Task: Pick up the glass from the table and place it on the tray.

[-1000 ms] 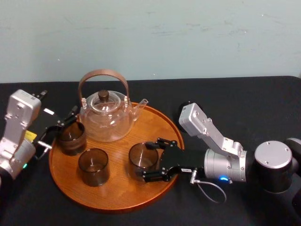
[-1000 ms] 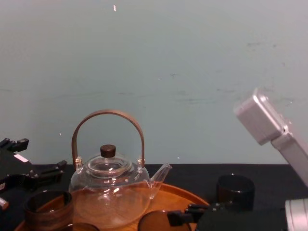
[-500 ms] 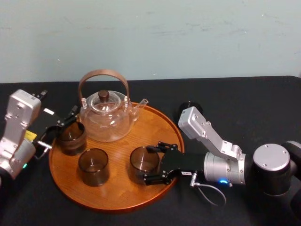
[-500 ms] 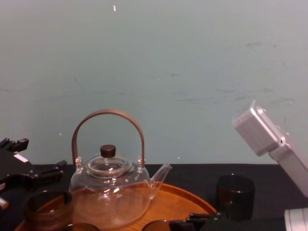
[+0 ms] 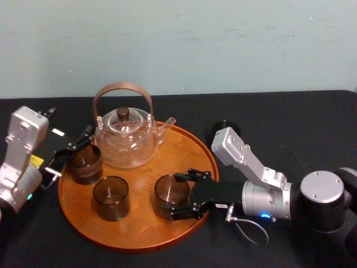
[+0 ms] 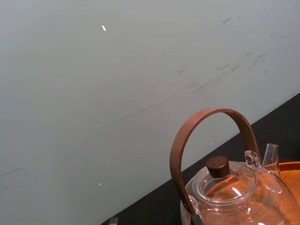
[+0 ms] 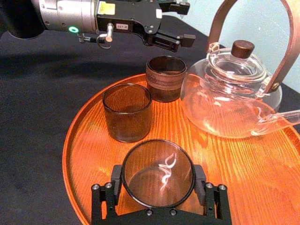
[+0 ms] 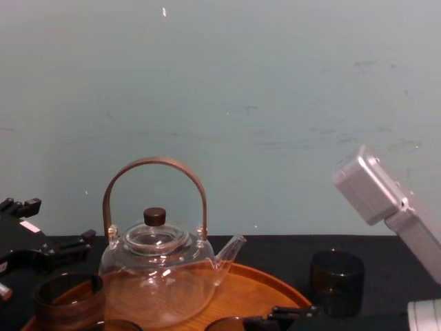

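The smoky glass (image 5: 169, 191) stands on the round wooden tray (image 5: 184, 145), at its front right. My right gripper (image 5: 179, 195) reaches in from the right, level with the tray, and is shut on this glass. In the right wrist view both fingers (image 7: 116, 180) press the sides of the glass (image 7: 158, 171), whose base rests on the tray (image 7: 243, 159). My left gripper (image 5: 75, 146) hangs open at the tray's left edge, just behind a dark banded glass (image 5: 85, 162). Its jaws are apart and hold nothing.
A glass teapot (image 5: 125, 137) with a brown hoop handle fills the tray's back. Another smoky glass (image 5: 110, 196) stands at the tray's front left. A dark glass (image 8: 336, 279) sits on the black table (image 5: 301, 123) behind my right wrist.
My right gripper has come down with the glass, which now sits lower, on the tray floor. The left arm has not moved.
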